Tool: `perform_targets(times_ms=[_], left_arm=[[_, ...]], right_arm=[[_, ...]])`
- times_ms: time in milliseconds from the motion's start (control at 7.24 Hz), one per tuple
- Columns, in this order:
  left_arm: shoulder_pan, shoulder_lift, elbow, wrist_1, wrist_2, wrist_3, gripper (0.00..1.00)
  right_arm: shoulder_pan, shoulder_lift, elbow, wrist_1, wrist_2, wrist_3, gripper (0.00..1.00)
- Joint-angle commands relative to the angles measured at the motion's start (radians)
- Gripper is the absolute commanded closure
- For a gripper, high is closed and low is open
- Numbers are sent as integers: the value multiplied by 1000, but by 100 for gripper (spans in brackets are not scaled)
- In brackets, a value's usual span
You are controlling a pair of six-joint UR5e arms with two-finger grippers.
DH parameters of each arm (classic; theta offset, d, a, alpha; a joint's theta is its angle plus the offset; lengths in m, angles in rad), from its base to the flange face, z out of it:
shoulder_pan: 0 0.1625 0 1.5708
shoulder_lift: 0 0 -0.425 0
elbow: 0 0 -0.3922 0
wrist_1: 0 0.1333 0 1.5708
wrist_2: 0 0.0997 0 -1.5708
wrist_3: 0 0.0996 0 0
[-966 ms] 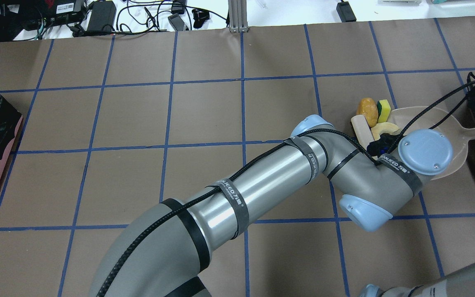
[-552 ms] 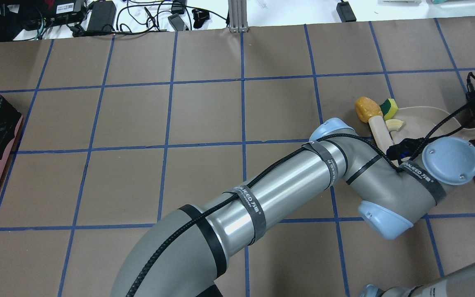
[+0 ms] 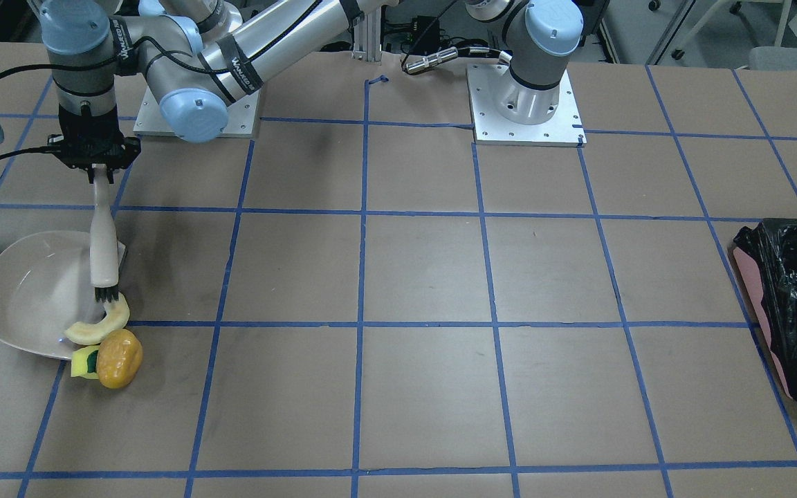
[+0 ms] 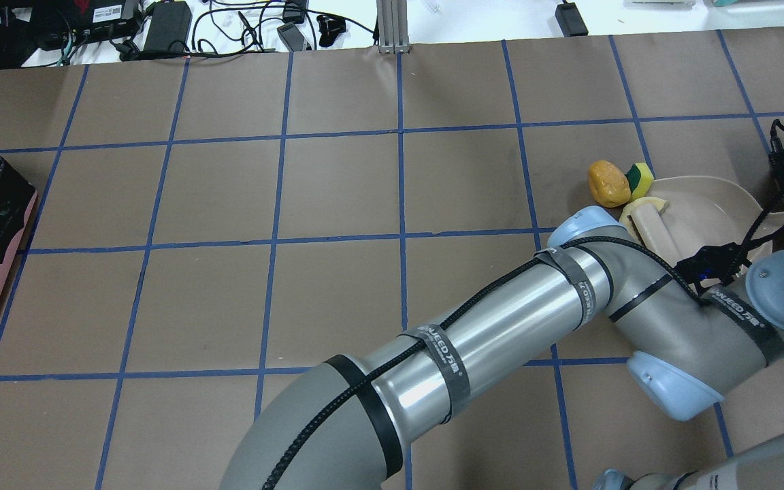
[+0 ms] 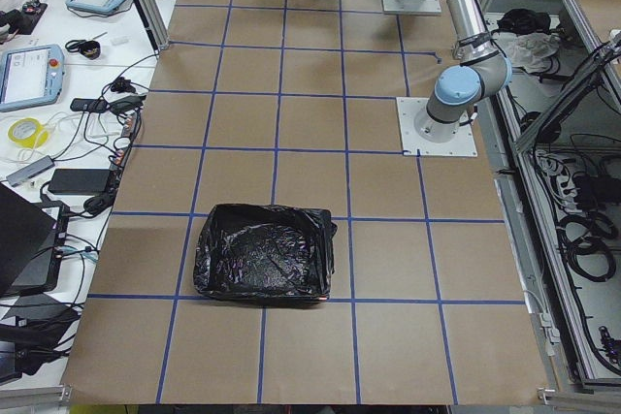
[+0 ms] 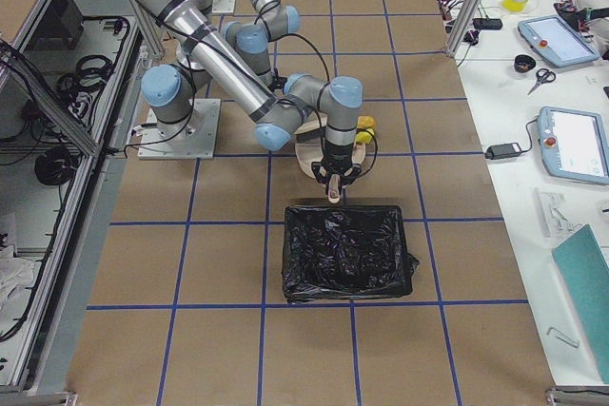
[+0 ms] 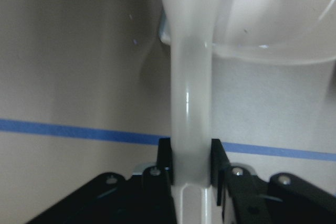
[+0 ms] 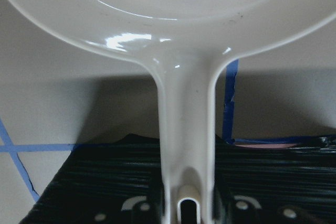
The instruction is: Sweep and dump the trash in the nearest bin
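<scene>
The left end effector (image 3: 99, 173) is clenched on the top of the handle of a white brush (image 3: 103, 242), which hangs below it with its black bristles down at the lip of a dustpan (image 3: 18, 290). The right end effector (image 8: 186, 203) grasps the dustpan's handle, and the pan spreads out ahead of it on the bench (image 3: 412, 277). At the bristle tips, at the far end of the brush from the left end effector, lies the pale yellow curved slice (image 3: 99, 326), at the pan's rim. Just past it, farther from that end effector and off the pan, the orange-brown lump (image 3: 119, 357) and the yellow-and-green wedge (image 3: 82, 362) touch each other on the bench. A black-bagged bin (image 6: 347, 249) sits just beside and under the right end effector.
</scene>
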Motion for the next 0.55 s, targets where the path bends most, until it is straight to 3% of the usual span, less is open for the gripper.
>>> perform_targets(times_ms=[0, 414], left_arm=[[29, 57, -17, -68, -27, 90, 100], [191, 110, -117, -60, -38, 338, 100]], right_arm=[[0, 0, 0, 0, 0, 1, 100], [0, 0, -2, 0, 0, 1, 100]])
